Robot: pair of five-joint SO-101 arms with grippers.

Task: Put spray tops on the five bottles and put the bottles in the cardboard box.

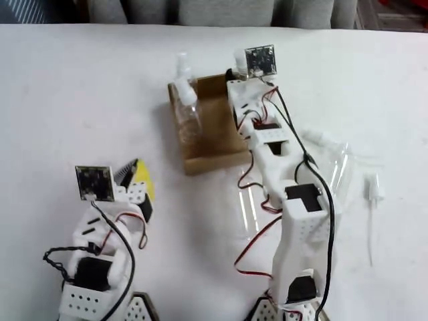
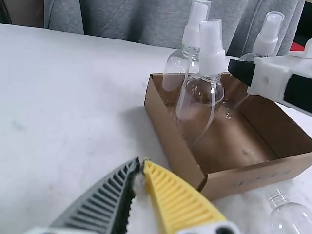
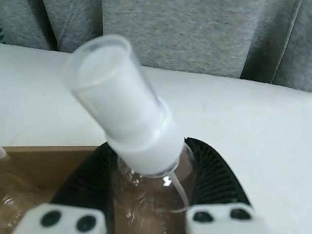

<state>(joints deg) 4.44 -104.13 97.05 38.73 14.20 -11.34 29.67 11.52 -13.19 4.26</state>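
bottle [image 3: 124, 107] in right gripper [image 3: 148, 175], at cardboard box [image 3: 48, 161]

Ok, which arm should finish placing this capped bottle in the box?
Right. The right gripper holds the capped bottle at the cardboard box; the left gripper is shut, short of it.

The high view looks down; both wrist views closely face the cardboard box [image 1: 214, 162].
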